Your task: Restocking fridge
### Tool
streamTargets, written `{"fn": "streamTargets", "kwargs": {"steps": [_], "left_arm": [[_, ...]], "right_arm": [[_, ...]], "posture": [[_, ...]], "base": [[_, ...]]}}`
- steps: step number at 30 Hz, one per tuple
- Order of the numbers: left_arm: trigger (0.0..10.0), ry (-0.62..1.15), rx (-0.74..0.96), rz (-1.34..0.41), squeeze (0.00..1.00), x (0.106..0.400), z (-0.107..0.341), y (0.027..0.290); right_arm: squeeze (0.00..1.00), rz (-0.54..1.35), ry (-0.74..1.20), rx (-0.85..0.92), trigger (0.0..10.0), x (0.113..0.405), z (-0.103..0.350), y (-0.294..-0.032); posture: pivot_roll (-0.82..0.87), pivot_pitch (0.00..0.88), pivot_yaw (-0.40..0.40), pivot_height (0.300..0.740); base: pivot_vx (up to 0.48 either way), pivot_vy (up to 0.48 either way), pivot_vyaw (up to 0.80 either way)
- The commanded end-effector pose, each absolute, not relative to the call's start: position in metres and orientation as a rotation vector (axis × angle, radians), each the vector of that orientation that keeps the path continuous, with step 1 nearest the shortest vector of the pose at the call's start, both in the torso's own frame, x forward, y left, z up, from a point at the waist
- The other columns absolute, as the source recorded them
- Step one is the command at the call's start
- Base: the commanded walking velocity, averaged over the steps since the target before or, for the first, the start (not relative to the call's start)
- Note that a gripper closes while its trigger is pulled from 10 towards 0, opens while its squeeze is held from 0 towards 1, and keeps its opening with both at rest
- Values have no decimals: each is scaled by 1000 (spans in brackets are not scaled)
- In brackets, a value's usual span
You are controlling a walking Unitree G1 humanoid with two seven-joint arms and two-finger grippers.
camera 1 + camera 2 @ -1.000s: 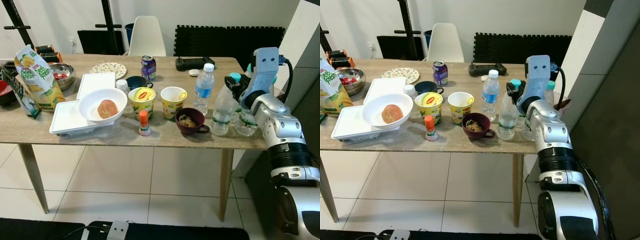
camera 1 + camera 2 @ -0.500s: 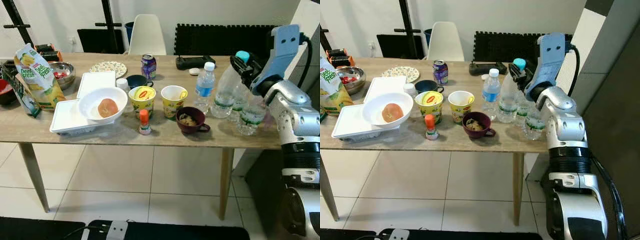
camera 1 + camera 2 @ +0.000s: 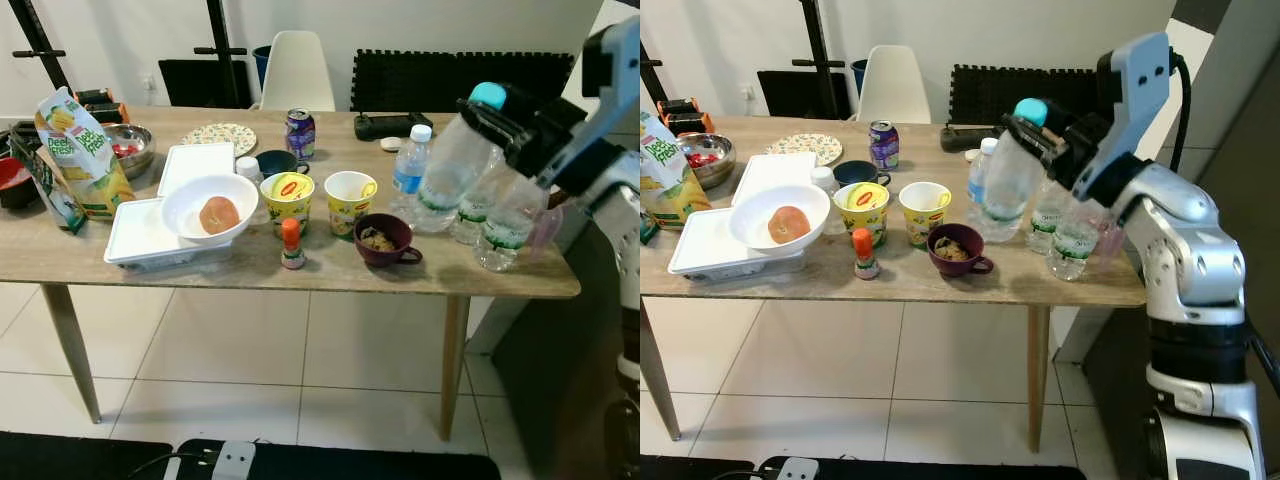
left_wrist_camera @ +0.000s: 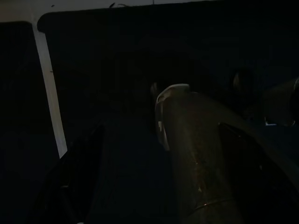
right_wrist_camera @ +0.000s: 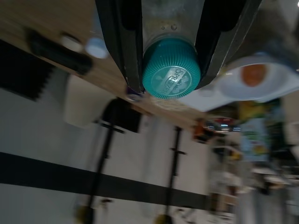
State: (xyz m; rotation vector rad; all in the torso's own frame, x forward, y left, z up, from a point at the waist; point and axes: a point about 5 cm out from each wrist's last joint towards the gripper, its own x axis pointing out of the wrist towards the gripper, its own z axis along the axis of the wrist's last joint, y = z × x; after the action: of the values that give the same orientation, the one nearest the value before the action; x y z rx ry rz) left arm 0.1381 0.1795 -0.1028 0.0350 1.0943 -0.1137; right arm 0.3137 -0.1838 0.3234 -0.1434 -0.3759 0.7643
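- Now the right gripper (image 3: 1058,148) holds a clear water bottle (image 3: 1008,182) with a teal cap (image 3: 1030,110); its 2 black fingers (image 5: 122,42) press on the neck from both sides, just under the cap.
- The bottle is tilted and lifted off the wooden table (image 3: 300,272), above the table's right end, with its cap pointing up and toward the arm.
- The left arm hangs idle; its wrist view is too dark, so I cannot tell how its jaws stand.
- Still standing on the table below the lifted bottle are 2 more green-label bottles (image 3: 498,232) and 1 blue-label bottle (image 3: 409,172).
- Left of these bottles on the table are a maroon mug (image 3: 382,240), 2 yellow noodle cups (image 3: 286,198), a purple can (image 3: 298,133) and a white bowl with an orange fruit (image 3: 219,214).
- I judge that the task is at its beginning: 1 bottle is picked, but the carrying to the fridge and the placing inside are not done, and many items wait.
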Motion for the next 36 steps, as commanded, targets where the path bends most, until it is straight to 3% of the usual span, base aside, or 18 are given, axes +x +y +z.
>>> {"fn": "streamTargets", "kwargs": {"steps": [1, 10, 15, 23, 31, 32, 36], "left_arm": [[10000, 1149, 20, -132, 0, 125, -108, 176], [10000, 1147, 25, -135, 0, 125, -108, 176], [10000, 1146, 31, -135, 0, 125, -108, 176], [10000, 1151, 37, -129, 0, 124, -108, 179], [10000, 1152, 41, -127, 0, 124, -108, 179], [10000, 1153, 45, -127, 0, 124, -108, 180], [10000, 1153, 50, -126, 0, 123, -108, 180]], "right_arm": [[0, 1006, -476, -198, 10000, 284, 327, -168], [0, 1272, -435, -162, 10000, 255, 310, -150], [0, 1376, -283, -120, 10000, 249, 275, -141], [0, 1232, 66, -212, 10000, 269, 191, -142], [0, 1065, 301, -162, 10000, 277, 114, -155], [0, 941, 405, -147, 10000, 278, 80, -167], [0, 761, 529, -130, 10000, 272, 36, -182]], "posture": [[-30, 18, -38, 740], [-29, 20, -37, 740], [-27, 23, -35, 740], [-25, 27, -38, 740], [-23, 25, -41, 740], [-24, 22, -41, 740], [-25, 21, -41, 740]], "base": [[0, 0, 0], [0, 0, 0], [0, 0, 0], [0, 0, 0], [0, 0, 0], [0, 0, 0], [0, 0, 0]]}}
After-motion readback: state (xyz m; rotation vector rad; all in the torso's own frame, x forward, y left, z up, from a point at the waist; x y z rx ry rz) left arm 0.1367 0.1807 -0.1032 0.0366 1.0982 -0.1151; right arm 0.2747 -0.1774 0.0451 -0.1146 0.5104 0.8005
